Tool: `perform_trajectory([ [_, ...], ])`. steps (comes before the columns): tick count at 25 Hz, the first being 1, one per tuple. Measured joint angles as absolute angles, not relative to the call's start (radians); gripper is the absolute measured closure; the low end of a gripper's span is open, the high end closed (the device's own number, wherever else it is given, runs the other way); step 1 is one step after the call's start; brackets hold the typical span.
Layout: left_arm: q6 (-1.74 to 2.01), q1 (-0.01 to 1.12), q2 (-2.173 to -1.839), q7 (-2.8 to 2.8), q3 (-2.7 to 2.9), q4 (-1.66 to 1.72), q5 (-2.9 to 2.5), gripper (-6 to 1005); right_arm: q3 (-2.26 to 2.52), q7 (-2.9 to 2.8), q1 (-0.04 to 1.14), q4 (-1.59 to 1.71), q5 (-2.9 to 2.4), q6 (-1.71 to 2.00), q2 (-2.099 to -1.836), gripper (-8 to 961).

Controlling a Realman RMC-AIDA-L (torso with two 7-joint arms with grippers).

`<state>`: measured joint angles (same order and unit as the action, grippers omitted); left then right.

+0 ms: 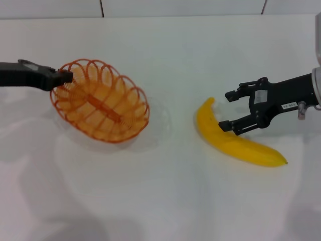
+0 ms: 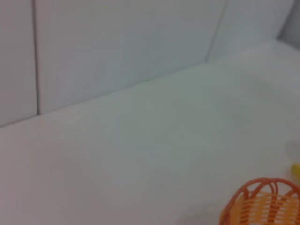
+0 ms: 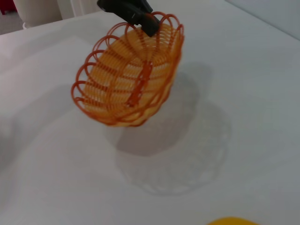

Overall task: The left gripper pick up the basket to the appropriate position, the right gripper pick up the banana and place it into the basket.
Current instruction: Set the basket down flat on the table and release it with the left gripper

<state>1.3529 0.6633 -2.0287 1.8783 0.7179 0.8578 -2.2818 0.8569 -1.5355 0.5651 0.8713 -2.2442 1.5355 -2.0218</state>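
Observation:
The orange wire basket (image 1: 100, 100) hangs tilted above the white table, casting a shadow beneath it in the right wrist view. My left gripper (image 1: 62, 77) is shut on the basket's left rim, and it shows again as a black claw (image 3: 136, 14) on the basket (image 3: 131, 84). The yellow banana (image 1: 235, 140) lies on the table at the right. Directly over the banana's upper half, my right gripper (image 1: 228, 110) stands open, its lower finger overlapping the fruit. Only part of the basket and a bit of the banana show in the left wrist view.
The white table (image 1: 160, 201) runs to a panelled wall (image 2: 117, 47) at the back. A sliver of banana (image 3: 232, 221) shows at the edge of the right wrist view.

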Motion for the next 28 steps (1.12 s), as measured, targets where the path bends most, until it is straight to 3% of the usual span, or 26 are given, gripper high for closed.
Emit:
perform_trajectory([
  [28,0.961,0.706,-2.041,1.792,0.73,0.414,-2.013,923,0.861,-1.549,0.572,0.871,-2.268,1.54,-2.025,62],
])
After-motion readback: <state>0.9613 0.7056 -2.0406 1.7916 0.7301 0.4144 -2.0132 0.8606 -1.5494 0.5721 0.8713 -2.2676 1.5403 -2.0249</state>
